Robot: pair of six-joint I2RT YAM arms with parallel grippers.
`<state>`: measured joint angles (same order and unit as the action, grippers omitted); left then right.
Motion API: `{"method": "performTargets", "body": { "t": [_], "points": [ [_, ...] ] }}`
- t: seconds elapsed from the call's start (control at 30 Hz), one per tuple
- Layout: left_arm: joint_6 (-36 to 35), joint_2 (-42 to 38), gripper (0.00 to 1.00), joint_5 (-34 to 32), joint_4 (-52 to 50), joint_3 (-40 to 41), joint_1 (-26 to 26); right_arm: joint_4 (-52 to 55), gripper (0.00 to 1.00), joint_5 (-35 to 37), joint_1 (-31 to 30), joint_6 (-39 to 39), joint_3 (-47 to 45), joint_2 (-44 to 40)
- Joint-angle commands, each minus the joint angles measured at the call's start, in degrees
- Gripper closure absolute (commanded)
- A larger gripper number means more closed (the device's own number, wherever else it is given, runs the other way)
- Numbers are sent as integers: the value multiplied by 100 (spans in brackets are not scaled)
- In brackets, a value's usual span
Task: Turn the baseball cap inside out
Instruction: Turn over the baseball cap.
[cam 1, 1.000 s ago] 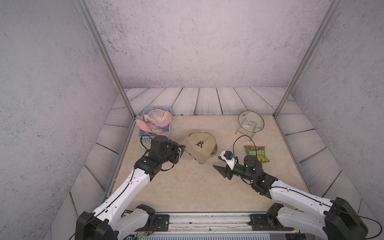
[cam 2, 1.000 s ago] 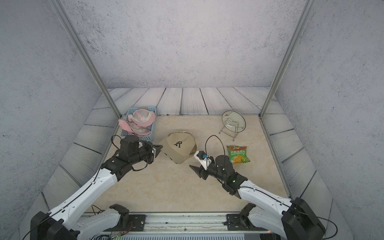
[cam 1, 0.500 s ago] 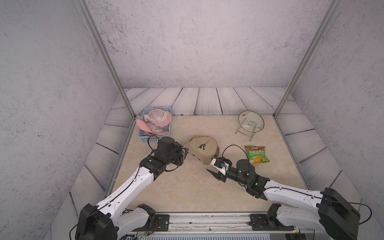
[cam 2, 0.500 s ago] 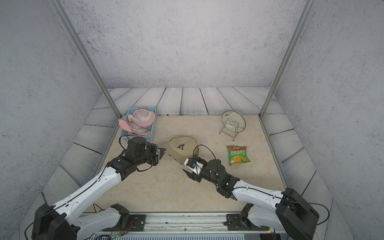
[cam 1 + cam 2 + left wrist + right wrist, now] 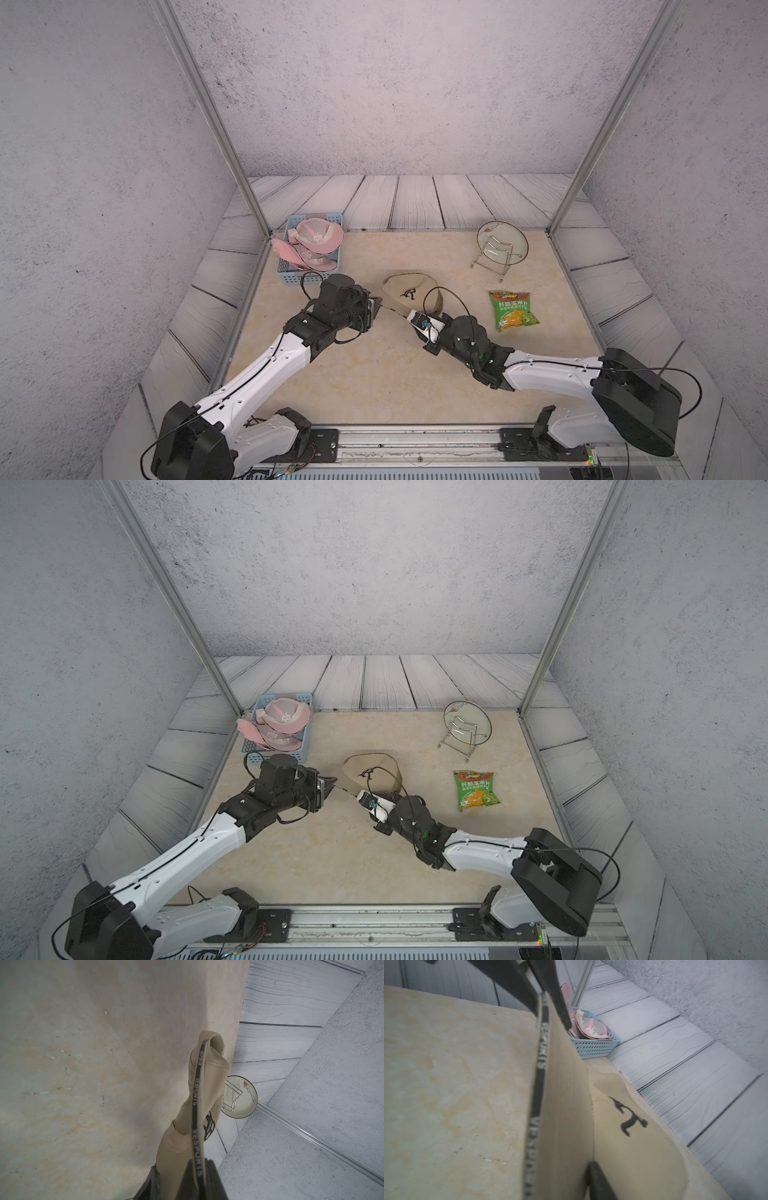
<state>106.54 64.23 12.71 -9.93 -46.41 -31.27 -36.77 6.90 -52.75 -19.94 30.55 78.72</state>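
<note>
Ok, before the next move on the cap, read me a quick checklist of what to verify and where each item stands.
1. Left gripper shut on the cap: ok. The wrist view shows the band pinched in it.
2. Right gripper holding the cap: cannot tell. It is at the rim, but only one finger shows.
3. Band stretched between the two grippers: ok.
4. Bag and plate apart from the cap: ok.
5. Right arm's cable clear of the cap: cannot tell. It loops in front of the cap in both top views.
</note>
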Motion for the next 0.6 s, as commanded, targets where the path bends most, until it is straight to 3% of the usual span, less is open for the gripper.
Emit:
{"method": "performTargets", "body": {
  "t": [0.0, 0.03, 0.1, 0.17, 0.2, 0.27, 0.37, 0.43, 0.57],
  "points": [
    [-350, 38, 82, 32, 220, -110, -42, -75, 91, 492, -7, 87, 191, 53],
    [-630, 37, 69, -106, 80, -212, -31, 117, 97, 507, -7, 110, 234, 7],
    [-1605, 42, 42, -581, -384, -591, -4, 762, 100, 668, -11, 215, 417, -100],
    [-2937, 73, 20, -1251, -927, -1097, -2, 1681, 100, 725, 5, 242, 726, -202],
    [-3928, 114, 12, -1658, -1110, -1418, -2, 2240, 100, 666, 15, 245, 959, -234],
    [-5775, 178, 6, -1751, -988, -1696, -2, 2975, 100, 550, 53, 280, 1337, -220],
    [-8029, 240, 5, -1054, -658, -1792, -2, 3774, 100, 247, 196, 449, 1801, -176],
    [-8946, 296, 3, -744, -702, -1831, -2, 4069, 100, 65, 350, 739, 2055, -150],
    [-10083, 488, 0, -308, -902, -1868, 4, 5005, 100, -907, 820, 1151, 2642, -36]
  ]
}}
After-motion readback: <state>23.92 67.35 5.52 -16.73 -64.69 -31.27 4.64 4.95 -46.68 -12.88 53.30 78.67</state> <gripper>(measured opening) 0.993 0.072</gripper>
